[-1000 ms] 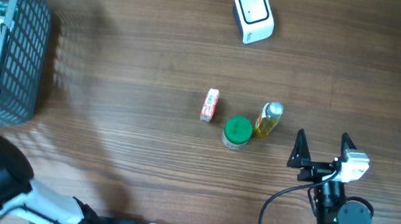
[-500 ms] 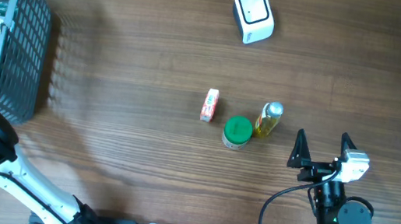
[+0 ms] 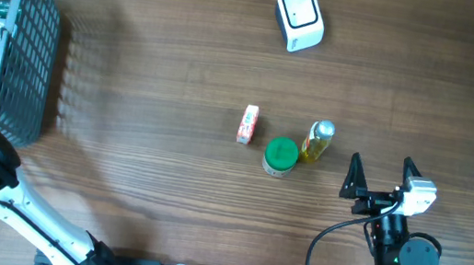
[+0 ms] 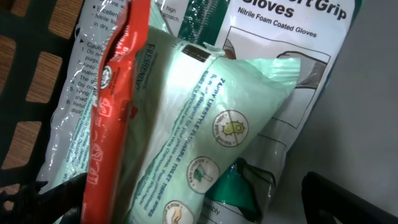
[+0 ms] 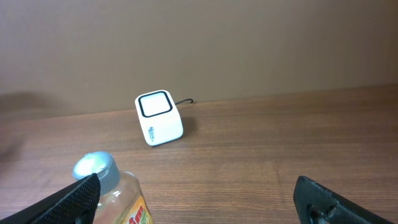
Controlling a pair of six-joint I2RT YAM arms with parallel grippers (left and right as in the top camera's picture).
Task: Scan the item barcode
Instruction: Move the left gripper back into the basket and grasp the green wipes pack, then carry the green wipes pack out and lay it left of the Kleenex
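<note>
With jaws spread, the left gripper [image 4: 193, 200] faced the pale green packet [image 4: 205, 112] just ahead, likely soft and slippery, best pinched mid-body.

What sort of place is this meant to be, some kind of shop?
Probably a mock shop checkout on a wooden table: a white barcode scanner, a plastic basket holding packaged goods such as a pack of gloves, and a small bottle laid out nearby.
</note>
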